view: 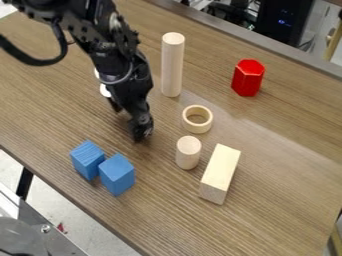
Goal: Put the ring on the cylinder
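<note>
Nearest me, in the bottom left corner, is a grey metal frame (pixel 59 241) with a bolt on it, beside a dull grey rounded part (pixel 19 236). The ring (pixel 198 128) lies flat on the wood-grain table (pixel 267 210), right of the frame's centre, between the tall pale cylinder (pixel 172 65) and the short one (pixel 188 154), both upright and neither inside it. My gripper (pixel 128 121) hangs left of the ring, apart from it, its pincer spread with nothing in it. Behind it I make out part of something white (pixel 105 91).

Below the ring, a pale oblong block (pixel 219 174) lies near the short cylinder; two blue cubes (pixel 88 159) (pixel 117 174) sit at lower left. A red hexagonal block (pixel 248 77) stands at upper right. A grey strip (pixel 267 44) edges the table's far side, with a dark cabinet (pixel 283 21) showing blue lights beyond. At lower left I see pale floor (pixel 50 197) and a black leg (pixel 24 183).
</note>
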Robot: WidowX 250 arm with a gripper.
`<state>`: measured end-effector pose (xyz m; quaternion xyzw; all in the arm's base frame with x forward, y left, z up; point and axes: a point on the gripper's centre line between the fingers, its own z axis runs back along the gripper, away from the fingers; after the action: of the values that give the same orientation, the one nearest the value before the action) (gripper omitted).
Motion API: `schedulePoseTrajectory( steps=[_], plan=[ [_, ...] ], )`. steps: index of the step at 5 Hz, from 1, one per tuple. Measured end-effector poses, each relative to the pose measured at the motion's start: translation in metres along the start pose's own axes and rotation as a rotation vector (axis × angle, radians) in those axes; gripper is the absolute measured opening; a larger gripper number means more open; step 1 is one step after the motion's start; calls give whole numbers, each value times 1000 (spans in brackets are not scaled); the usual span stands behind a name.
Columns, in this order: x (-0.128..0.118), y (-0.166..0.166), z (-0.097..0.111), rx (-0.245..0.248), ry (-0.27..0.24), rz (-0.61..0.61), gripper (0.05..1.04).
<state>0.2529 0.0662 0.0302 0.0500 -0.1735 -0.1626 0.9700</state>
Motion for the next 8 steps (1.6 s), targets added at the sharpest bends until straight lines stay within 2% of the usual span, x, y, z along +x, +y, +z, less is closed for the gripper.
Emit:
schedulePoseTrajectory(
  steps=[1, 3, 5, 6, 8],
  plan=[
    [12, 10, 11, 17, -46, 9, 999],
    [28, 11, 24, 12, -86, 27, 999],
    [55, -6, 20, -60, -84, 2, 999],
    [60, -16, 13, -80, -56, 36, 999],
    [65, -33, 10, -104, -48, 61, 999]
  ],
)
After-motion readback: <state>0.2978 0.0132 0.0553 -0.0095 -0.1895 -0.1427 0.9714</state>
